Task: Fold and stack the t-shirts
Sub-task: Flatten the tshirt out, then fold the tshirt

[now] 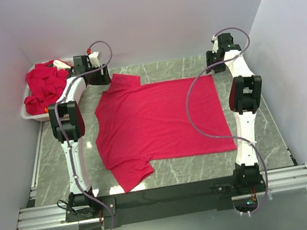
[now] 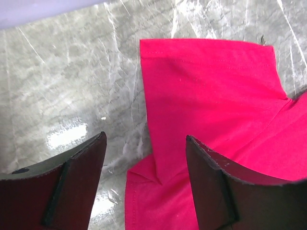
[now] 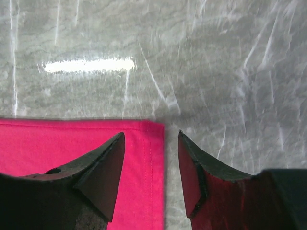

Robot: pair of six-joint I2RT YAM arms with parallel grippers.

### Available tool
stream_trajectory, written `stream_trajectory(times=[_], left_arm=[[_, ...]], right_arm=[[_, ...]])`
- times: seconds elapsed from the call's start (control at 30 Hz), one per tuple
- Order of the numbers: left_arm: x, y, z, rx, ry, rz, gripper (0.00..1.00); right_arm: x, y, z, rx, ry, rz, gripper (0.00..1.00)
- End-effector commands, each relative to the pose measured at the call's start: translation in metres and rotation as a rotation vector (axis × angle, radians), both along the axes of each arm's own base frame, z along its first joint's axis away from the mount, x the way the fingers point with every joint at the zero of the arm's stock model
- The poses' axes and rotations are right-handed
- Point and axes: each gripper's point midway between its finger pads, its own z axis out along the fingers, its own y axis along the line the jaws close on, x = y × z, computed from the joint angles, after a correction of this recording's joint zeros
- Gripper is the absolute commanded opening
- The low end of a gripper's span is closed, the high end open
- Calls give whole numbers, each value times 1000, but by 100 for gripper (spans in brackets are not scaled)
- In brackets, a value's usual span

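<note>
The left gripper (image 2: 145,139) is hanging with its dark fingers (image 2: 76,177) standing wide apart and gripping nothing. It is hovering over the far sleeve of a crimson t-shirt (image 2: 211,96). The right gripper (image 3: 150,136) is also standing open and empty, its tips straddling the hemmed far right corner of the same garment; whether the tips are touching the fabric cannot be told.

In the overhead view the t-shirt (image 1: 160,120) is lying spread flat across the middle of the worktop (image 1: 196,169). Its neck end is pointing left and its bottom hem right, with one sleeve reaching toward the back and the other toward the front. Both arms are stretching to the garment's far edge, the left gripper (image 1: 103,75) at the sleeve and the right gripper (image 1: 215,62) at the hem corner.

A white bin (image 1: 26,112) is sitting at the far left corner, holding a heap of crumpled t-shirts (image 1: 45,88) of the same red, which are bulging above its rim.

The worktop is showing a glossy grey marble pattern. Plain pale walls (image 1: 145,18) are enclosing it at the back and both sides, and a metal rail (image 1: 41,215) is running along the near edge.
</note>
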Motion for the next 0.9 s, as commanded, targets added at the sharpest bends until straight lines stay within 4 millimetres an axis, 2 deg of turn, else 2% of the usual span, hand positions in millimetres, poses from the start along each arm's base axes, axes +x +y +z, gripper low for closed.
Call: stream_trajectory(times=[0.0, 0.3, 0.47, 0.6, 0.63, 0.7, 0.73, 0.8, 0.87], left_arm=[[17, 1, 20, -3, -72, 14, 73], [26, 1, 10, -13, -76, 36, 76], [30, 1, 11, -16, -97, 36, 78], [33, 0, 9, -21, -104, 31, 79], [35, -1, 10, -46, -101, 52, 80], [38, -2, 9, -57, -105, 60, 80], [41, -3, 11, -63, -118, 58, 80], [45, -6, 10, -78, -127, 56, 80], [50, -8, 10, -81, -140, 57, 79]], right_arm=[[-5, 6, -7, 24, 33, -7, 55], [-17, 14, -32, -21, 122, -47, 52], [-12, 16, -32, -45, 107, -69, 52], [-12, 22, -38, -51, 116, -55, 43], [-13, 23, -38, -52, 119, -50, 35], [-14, 25, -42, -46, 125, -50, 26], [-15, 25, -44, -46, 130, -50, 17], [-15, 26, -43, -45, 130, -49, 12], [-16, 25, -44, -46, 133, -51, 3]])
